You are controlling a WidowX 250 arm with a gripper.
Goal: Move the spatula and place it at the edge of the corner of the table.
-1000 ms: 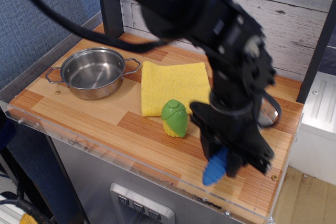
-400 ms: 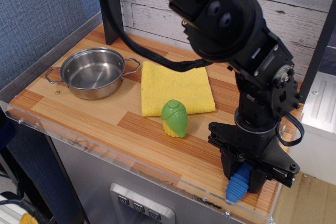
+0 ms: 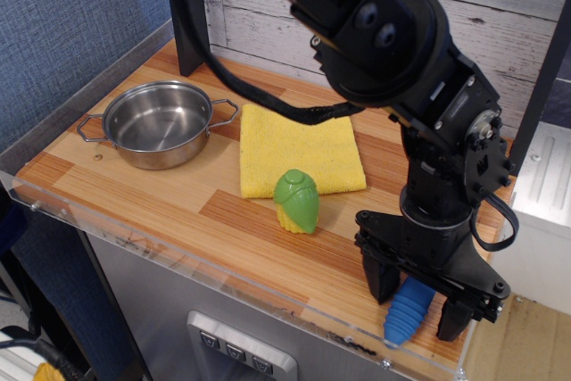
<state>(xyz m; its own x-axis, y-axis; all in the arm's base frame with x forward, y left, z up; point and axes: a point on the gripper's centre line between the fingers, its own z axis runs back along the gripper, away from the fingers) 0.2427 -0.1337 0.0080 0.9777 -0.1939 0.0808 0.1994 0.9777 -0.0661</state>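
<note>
The spatula's ribbed blue handle [image 3: 409, 311] lies on the wooden table [image 3: 178, 198] at its front right corner, close to the clear acrylic rim. Its metal head is hidden under the arm. My black gripper [image 3: 416, 301] hangs straight over the handle with its two fingers [image 3: 378, 277] spread apart on either side of it. The jaws are open and do not clamp the handle.
A green-and-yellow corn toy [image 3: 297, 202] stands left of the gripper. A yellow cloth [image 3: 299, 147] lies behind it. A steel pot [image 3: 157, 122] sits at the left. A black post [image 3: 185, 6] rises at the back, and the arm's bulk looms over the right side.
The gripper carried the spatula right toward the front right corner, set it down, then opened its fingers around the handle.
</note>
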